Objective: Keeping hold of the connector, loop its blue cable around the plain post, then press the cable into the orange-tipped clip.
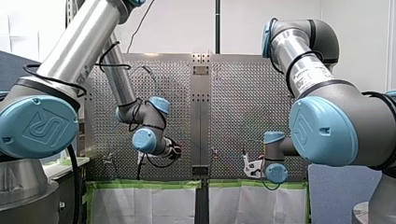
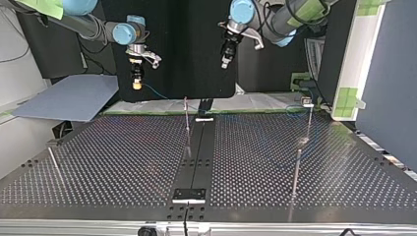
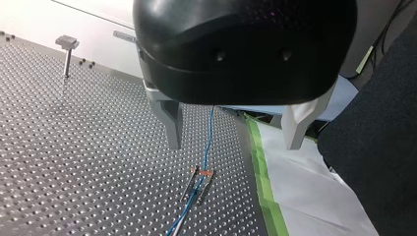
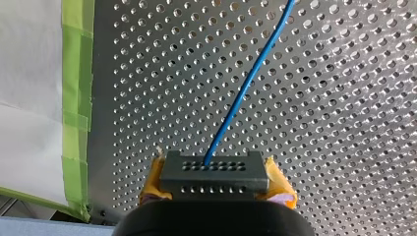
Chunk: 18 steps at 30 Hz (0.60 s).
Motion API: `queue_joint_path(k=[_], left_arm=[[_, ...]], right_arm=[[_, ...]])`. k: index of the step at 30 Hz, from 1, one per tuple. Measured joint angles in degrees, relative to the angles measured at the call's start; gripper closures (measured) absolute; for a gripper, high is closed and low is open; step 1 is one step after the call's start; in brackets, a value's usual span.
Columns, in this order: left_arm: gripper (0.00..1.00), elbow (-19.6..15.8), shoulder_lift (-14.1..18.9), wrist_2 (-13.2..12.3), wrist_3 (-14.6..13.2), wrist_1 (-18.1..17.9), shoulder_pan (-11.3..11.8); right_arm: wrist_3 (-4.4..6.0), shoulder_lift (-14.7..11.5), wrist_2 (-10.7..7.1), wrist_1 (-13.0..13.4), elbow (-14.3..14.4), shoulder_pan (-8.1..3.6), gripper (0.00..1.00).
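In the right wrist view my right gripper (image 4: 216, 171) has its yellow pads (image 4: 280, 189) shut on a dark grey connector (image 4: 214, 181). The blue cable (image 4: 246, 88) leaves the connector and runs ahead over the perforated table (image 4: 344, 98). In the top view this gripper (image 2: 136, 83) hangs above the table's far edge. My left gripper (image 3: 233, 146) is open and empty, its metal fingers (image 3: 172, 125) spread above the blue cable (image 3: 209, 142). Under it the cable passes between the prongs of the orange-tipped clip (image 3: 201, 177). A flat-headed metal post (image 3: 66, 51) stands further off.
Several thin posts (image 2: 187, 125) rise from the perforated table (image 2: 123, 162) in the top view. Green tape (image 3: 263, 182) and a white sheet (image 3: 305, 187) border the table beside the clip. A black central strip (image 2: 199, 152) runs across the table.
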<state>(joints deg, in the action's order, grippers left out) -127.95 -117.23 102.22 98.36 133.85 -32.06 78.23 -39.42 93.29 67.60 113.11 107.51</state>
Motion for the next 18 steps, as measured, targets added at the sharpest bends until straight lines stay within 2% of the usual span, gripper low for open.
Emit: queue_joint_path(k=[9, 15, 18], left_arm=[[0.00, -4.44, 5.08, -0.16, 0.68, -1.91, 0.12], [0.00, -4.98, 8.37, -0.06, 0.22, -2.45, 0.20], [0.00, -4.99, 8.97, -0.05, 0.05, -2.57, 0.21]], right_arm=[[0.09, 0.00, -0.29, -0.21, -0.03, -0.13, 1.00], [0.23, 0.00, -0.45, -0.33, -0.03, -0.23, 1.00], [0.26, 0.00, -0.46, -0.29, -0.03, -0.29, 1.00]])
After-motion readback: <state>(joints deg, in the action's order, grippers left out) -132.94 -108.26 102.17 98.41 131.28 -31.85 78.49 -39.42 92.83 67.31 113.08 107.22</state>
